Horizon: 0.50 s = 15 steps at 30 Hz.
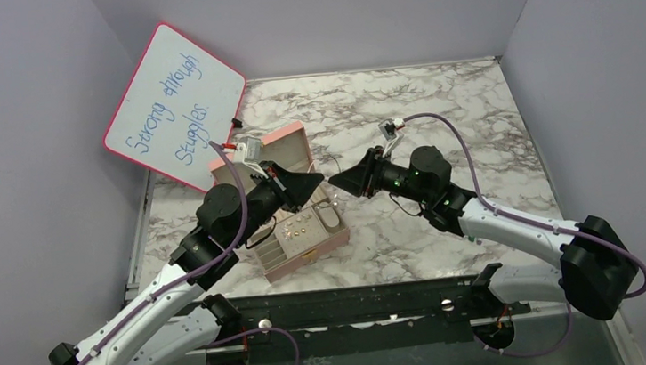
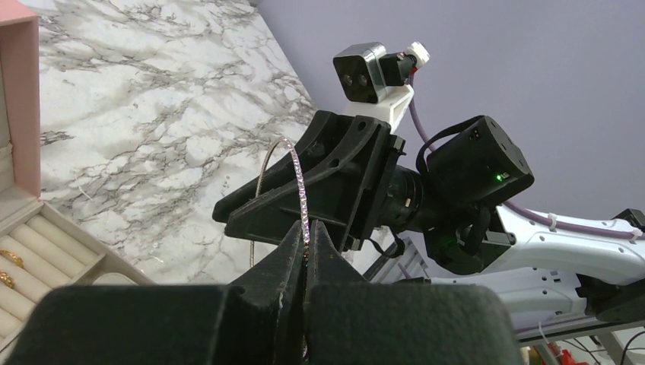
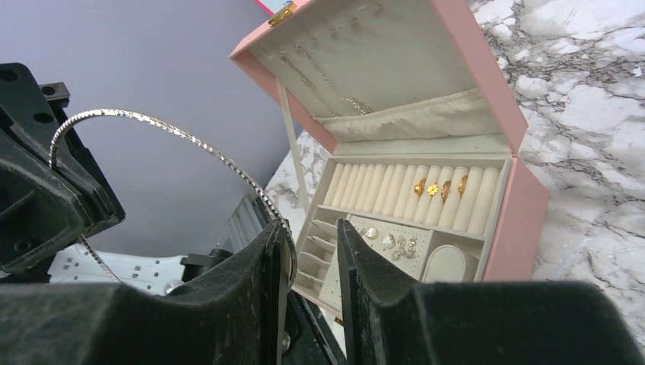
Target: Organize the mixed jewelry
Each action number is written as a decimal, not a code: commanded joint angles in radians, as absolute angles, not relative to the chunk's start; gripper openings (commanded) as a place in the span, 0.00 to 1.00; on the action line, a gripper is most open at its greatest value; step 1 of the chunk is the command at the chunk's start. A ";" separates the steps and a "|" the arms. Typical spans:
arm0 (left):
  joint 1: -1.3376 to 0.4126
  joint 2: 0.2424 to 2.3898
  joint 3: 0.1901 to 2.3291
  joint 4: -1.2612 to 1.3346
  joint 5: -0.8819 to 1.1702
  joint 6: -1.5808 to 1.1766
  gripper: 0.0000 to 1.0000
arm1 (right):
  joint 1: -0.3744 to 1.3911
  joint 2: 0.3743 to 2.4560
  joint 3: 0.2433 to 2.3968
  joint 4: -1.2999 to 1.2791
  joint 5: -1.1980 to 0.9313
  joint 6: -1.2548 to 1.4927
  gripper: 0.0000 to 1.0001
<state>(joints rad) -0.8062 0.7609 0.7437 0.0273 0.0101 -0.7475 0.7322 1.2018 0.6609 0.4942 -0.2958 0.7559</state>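
Left end effector (image 2: 306, 233) tight on silver bangle (image 2: 299, 179); right end effector (image 3: 310, 237) spread around it.

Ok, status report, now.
Left gripper shut on bangle, held aloft. Right gripper open, bangle between its jaws. Box open; nothing in the way.

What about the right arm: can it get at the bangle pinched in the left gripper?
Likely yes. The right gripper sits at the bangle, jaws apart, the hoop's rim running into their gap with nothing between. The left gripper is shut on another part, leaving this stretch free.
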 commanded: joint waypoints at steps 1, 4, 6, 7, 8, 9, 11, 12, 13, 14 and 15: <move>-0.805 0.744 0.730 0.072 0.024 -0.755 0.00 | 0.736 1.207 0.654 0.557 -0.303 0.769 0.31; -0.805 0.742 0.729 0.073 0.022 -0.756 0.00 | 0.737 1.207 0.654 0.562 -0.307 0.768 0.28; -0.804 0.740 0.729 0.070 0.018 -0.756 0.00 | 0.737 1.208 0.656 0.563 -0.310 0.767 0.23; -0.804 0.740 0.729 0.069 0.018 -0.755 0.00 | 0.737 1.207 0.656 0.563 -0.310 0.767 0.20; -0.805 0.738 0.727 0.067 0.016 -0.753 0.00 | 0.736 1.207 0.656 0.563 -0.310 0.766 0.16; -0.805 0.738 0.727 0.063 0.014 -0.751 0.01 | 0.737 1.207 0.657 0.562 -0.310 0.761 0.13; -0.805 0.731 0.722 0.062 0.008 -0.741 0.14 | 0.737 1.207 0.660 0.553 -0.303 0.755 0.08; -0.805 0.726 0.717 0.062 0.008 -0.735 0.20 | 0.738 1.205 0.661 0.549 -0.296 0.750 0.07; -0.805 0.719 0.710 0.059 -0.005 -0.729 0.27 | 0.737 1.204 0.661 0.545 -0.289 0.746 0.07; -0.804 0.713 0.704 0.058 -0.022 -0.722 0.34 | 0.737 1.202 0.662 0.540 -0.285 0.738 0.07; -0.804 0.706 0.697 0.054 -0.033 -0.715 0.40 | 0.736 1.201 0.666 0.534 -0.281 0.732 0.06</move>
<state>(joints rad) -0.8062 0.7422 0.7269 0.0372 0.0071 -0.7444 0.7322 1.2026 0.6609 0.5205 -0.2970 0.7612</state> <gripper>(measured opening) 0.266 0.074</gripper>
